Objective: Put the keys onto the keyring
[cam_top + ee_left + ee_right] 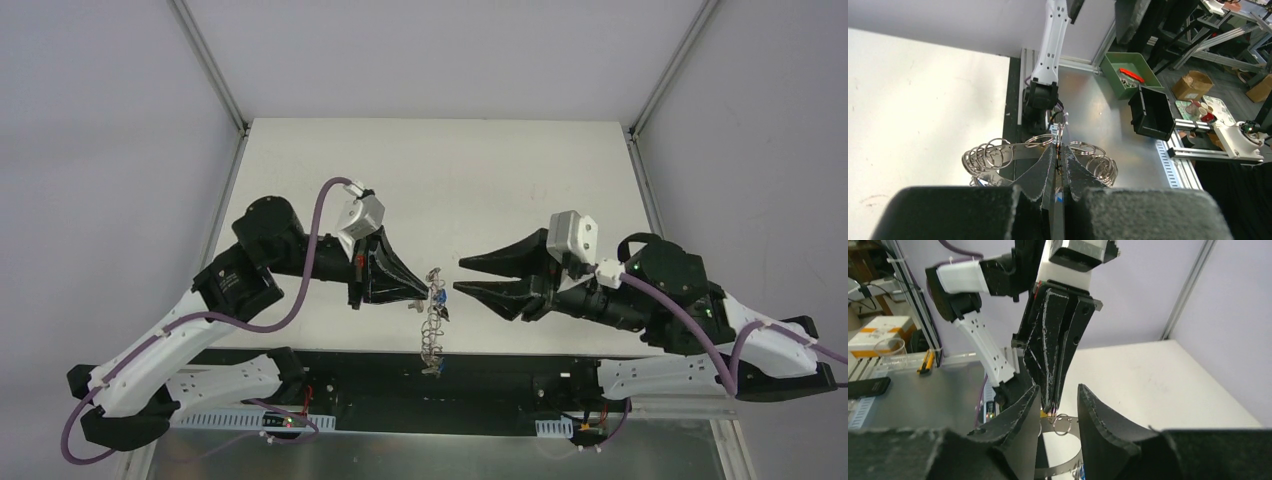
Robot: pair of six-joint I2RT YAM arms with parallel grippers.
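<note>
My left gripper (425, 290) is shut on the top of the keyring (433, 322), a silvery band fringed with small loops that hangs edge-on in the air over the table's near edge. In the left wrist view the band and its loops (988, 155) spread to both sides of the shut gripper (1059, 150). A blue key head (440, 297) shows by the ring's top. My right gripper (460, 275) is open and empty, just right of the ring. In the right wrist view its gripper (1059, 387) straddles the left gripper's tip (1053, 407), a yellow key head (1044, 413) and the band (1060, 469).
The white table (450, 170) lies behind both grippers, bounded by grey walls and aluminium posts. Off the table's near edge, a green bin (1125, 70) and a black bin (1150, 112) stand on a metal shelf. Purple cables run along both arms.
</note>
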